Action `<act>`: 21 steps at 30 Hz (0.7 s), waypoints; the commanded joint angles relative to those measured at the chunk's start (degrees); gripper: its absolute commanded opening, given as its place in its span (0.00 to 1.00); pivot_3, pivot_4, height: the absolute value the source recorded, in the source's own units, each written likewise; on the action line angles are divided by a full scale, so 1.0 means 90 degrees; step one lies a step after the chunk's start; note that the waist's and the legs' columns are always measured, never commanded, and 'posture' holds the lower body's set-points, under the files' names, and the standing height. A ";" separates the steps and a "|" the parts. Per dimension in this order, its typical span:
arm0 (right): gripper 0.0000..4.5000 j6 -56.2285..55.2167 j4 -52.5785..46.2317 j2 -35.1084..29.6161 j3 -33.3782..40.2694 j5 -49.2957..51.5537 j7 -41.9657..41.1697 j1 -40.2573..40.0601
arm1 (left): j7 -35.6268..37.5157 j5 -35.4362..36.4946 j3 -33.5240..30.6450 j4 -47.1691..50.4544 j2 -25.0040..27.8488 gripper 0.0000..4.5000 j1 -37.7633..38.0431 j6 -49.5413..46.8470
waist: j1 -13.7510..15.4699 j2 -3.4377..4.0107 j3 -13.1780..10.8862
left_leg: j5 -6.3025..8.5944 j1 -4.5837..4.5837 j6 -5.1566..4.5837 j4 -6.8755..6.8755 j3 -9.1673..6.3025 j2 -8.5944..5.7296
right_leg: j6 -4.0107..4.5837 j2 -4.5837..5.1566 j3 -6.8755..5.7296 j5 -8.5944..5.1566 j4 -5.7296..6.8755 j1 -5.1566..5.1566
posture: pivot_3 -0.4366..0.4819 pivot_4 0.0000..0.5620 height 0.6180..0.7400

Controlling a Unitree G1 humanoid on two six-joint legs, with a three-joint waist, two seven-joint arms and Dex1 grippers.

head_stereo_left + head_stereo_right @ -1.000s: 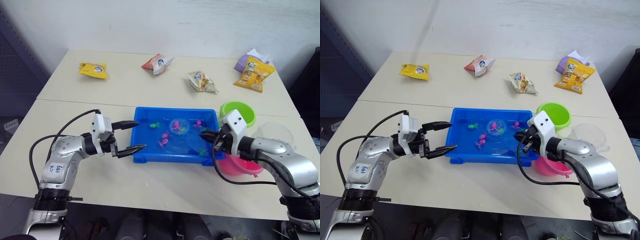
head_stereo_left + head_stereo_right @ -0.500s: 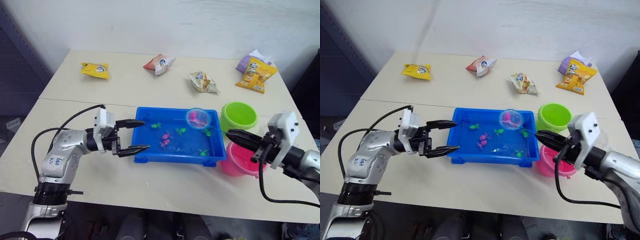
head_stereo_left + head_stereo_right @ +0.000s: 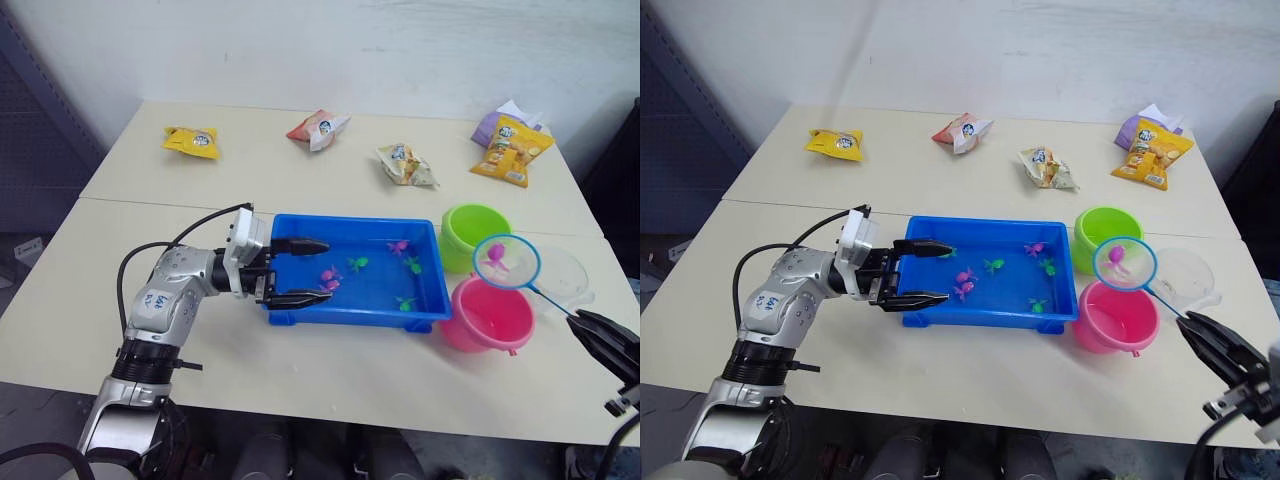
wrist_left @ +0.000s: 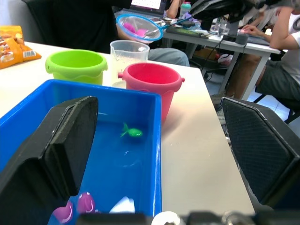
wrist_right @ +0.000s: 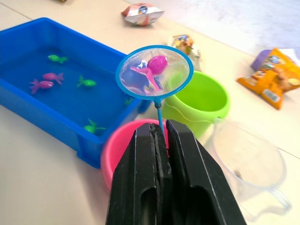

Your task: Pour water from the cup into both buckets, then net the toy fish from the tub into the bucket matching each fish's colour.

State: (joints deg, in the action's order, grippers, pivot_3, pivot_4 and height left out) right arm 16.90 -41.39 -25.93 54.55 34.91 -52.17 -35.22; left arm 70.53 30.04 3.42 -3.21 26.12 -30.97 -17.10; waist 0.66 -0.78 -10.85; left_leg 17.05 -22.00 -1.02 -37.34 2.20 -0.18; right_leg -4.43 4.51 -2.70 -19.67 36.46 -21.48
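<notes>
- The tub is sitting on the table, holding water and loose toy fish: two pink ones near its middle, a third pink fish by the far wall, and green fish scattered beside them.
- The pink bucket is standing just right of the tub's near right corner; the green bucket is just right of the tub's far right corner. I cannot tell the water level in either.
- The cup is standing right of the tub, to the right of both buckets, looking empty.
- The right hand is pinching the net's thin handle between closed fingers.
- The net is hanging right of the tub, above the gap between the two buckets, carrying a pink fish.
- The left hand is spread wide above the tub's left part, both fingers past the left wall, holding nothing.
- Versus half a second earlier: the net is no longer over the tub's far right part, having moved right, and the left hand is reaching further in over the tub.
</notes>
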 commanded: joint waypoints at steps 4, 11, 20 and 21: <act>0.00 -0.3924 0.1615 0.0377 -0.0376 -0.1615 -0.0951 -0.0129 | 0.0040 -0.0011 0.0011 0.0106 -0.0079 1.00 -0.0022 0.0127 | -0.0074 0.0000 0.0000 | -0.0001 0.0004 0.0002 0.0000 0.0001 0.0000 | 0.0000 0.0000 0.0002 0.0000 0.0002 0.0001 | 0.48 0.27 1.00; 0.00 -0.6930 0.3704 0.0157 -0.0622 -0.3122 -0.0174 0.0558 | -0.0056 -0.0019 0.0047 0.0340 -0.0163 1.00 0.0118 0.0101 | -0.0106 0.0001 0.0000 | -0.0006 0.0030 0.0010 0.0005 0.0014 -0.0002 | 0.0001 0.0001 0.0013 0.0000 0.0009 0.0014 | 0.48 0.27 1.00; 0.00 -0.9204 0.4841 -0.0348 -0.0417 -0.5276 0.1439 0.1007 | -0.0200 -0.0001 -0.0010 0.0581 -0.0086 1.00 0.0291 0.0071 | -0.0097 0.0002 0.0000 | -0.0002 0.0101 0.0028 0.0024 0.0011 0.0002 | 0.0020 0.0001 0.0009 -0.0012 0.0001 0.0079 | 0.48 0.27 1.00; 0.00 -0.9448 0.4920 -0.0419 -0.0343 -0.5602 0.1603 0.1041 | -0.0213 0.0001 -0.0013 0.0596 -0.0082 1.00 0.0300 0.0069 | -0.0097 0.0002 0.0000 | -0.0002 0.0104 0.0028 0.0024 0.0011 0.0002 | 0.0020 0.0001 0.0009 -0.0012 0.0000 0.0082 | 0.48 0.27 1.00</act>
State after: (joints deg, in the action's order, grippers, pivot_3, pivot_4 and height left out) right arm -62.58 2.12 -28.67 48.25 -10.85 -41.38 -26.02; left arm 68.90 29.63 3.89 -0.37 25.07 -28.60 -16.64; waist -0.21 -0.77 -10.86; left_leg 17.04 -21.05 -0.76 -37.12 2.30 -0.17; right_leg -4.25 4.51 -2.62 -19.77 36.46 -20.73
